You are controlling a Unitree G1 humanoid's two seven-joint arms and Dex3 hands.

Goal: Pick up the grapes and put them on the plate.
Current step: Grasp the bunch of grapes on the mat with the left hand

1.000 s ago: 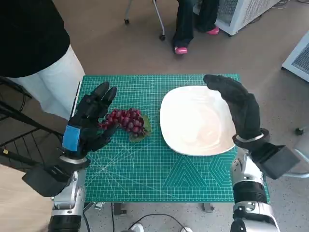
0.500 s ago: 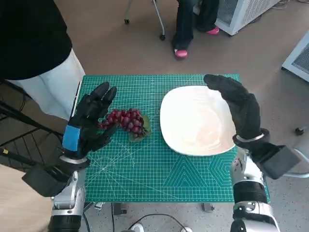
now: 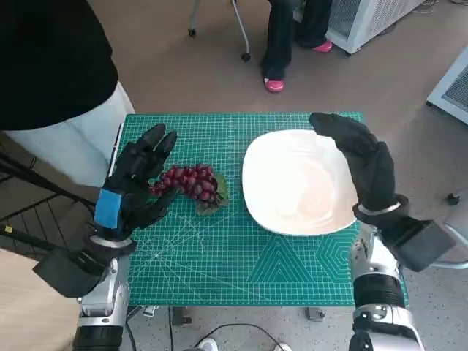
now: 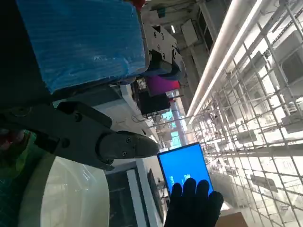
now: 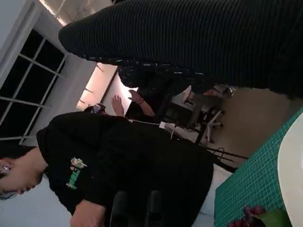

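Observation:
A bunch of dark red grapes (image 3: 191,183) with a green leaf lies on the green cutting mat (image 3: 234,256), left of the white plate (image 3: 296,181). My left hand (image 3: 135,183) hovers at the bunch's left end, fingers spread, the thumb beside the nearest grapes; no grip shows. My right hand (image 3: 360,157) is raised over the plate's right rim, fingers apart and holding nothing. A few grapes (image 5: 246,220) and the plate edge (image 5: 289,165) show in the right wrist view. The left wrist view shows the left hand's fingers (image 4: 109,142) above the plate (image 4: 66,198), with the right hand (image 4: 191,205) beyond.
A person in a black top and white trousers (image 3: 69,88) stands close to the table's left back corner. Another person's legs and pink shoes (image 3: 281,44) are behind the table. A white appliance (image 3: 369,18) stands at the back right, and a dark rack (image 3: 22,212) at the left.
The person at the left has shifted slightly. Both hands and the grapes stay where they were.

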